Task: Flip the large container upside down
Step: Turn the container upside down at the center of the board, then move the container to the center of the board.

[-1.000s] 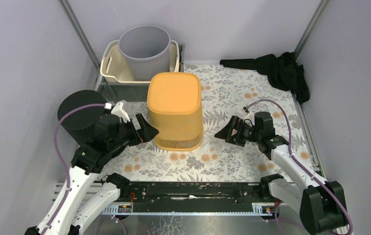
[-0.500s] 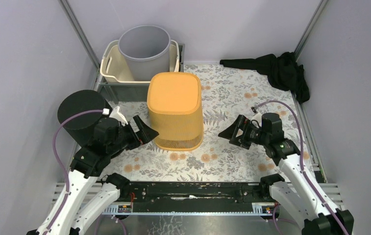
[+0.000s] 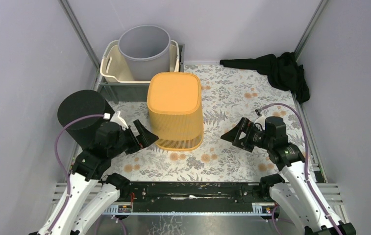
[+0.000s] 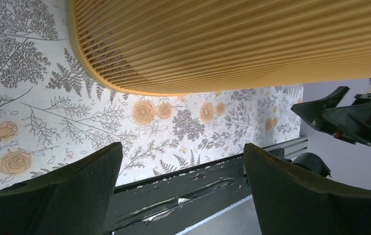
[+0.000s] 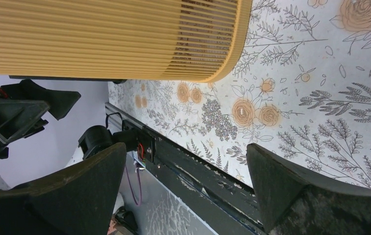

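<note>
Orange container (image 3: 175, 110) stands mid-bench (image 3: 232, 93), closed base up and mouth down by the look of it, so I judge the flip done. My left fingers (image 3: 147, 133) are spread wide and empty, just beside its left wall. My right fingers (image 3: 230, 133) are equally wide and empty, off its right side. Next: draw both clear without nudging it.

The left arm (image 3: 68, 196) and right arm (image 3: 296, 171) are showing white links between black joints. Purple cables (image 3: 57, 147) are looping along both. The left gripper (image 3: 143, 138) and right gripper (image 3: 233, 138) are wearing broad black wedge fingers (image 4: 296, 196). A black rail (image 3: 193, 191) is joining the bases.
</note>
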Available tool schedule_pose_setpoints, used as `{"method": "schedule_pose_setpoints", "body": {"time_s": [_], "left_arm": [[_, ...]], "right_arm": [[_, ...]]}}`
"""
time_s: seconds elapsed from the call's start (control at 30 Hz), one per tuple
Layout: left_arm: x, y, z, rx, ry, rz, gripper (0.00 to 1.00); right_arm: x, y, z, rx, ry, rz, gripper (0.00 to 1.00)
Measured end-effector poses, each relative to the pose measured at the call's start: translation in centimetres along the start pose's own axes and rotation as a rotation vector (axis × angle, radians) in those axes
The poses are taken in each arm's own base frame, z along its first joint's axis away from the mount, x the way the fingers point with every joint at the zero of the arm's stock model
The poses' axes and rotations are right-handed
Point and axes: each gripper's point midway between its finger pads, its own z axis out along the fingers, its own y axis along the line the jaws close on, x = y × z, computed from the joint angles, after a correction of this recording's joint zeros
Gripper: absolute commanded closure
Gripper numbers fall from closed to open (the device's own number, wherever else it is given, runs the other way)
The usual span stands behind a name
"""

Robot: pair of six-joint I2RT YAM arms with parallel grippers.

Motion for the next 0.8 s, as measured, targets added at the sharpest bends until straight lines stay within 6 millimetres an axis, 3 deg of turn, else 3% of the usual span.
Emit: {"method": "schedule_pose_setpoints", "body": {"time_s": [0.23,0.47,0.8], "left_arm": [[-0.2,-0.2,-0.6,0.019,-0.029,-0.003,0.0],[-1.2,1.1,-0.7,-0.041,-0.112,-0.041,0.0],[-3.0,4.6,1.9,-0.268,-0.156,-0.073,0.0]], "right_arm": [[1.2,-1.5,0.6,0.036,0.069,-0.013,0.0],[3.0,-2.2,0.7,0.019,0.154,-0.009,0.0],[4.5,-2.6,0.5,0.006,0.22,-0.024,0.0]]}}
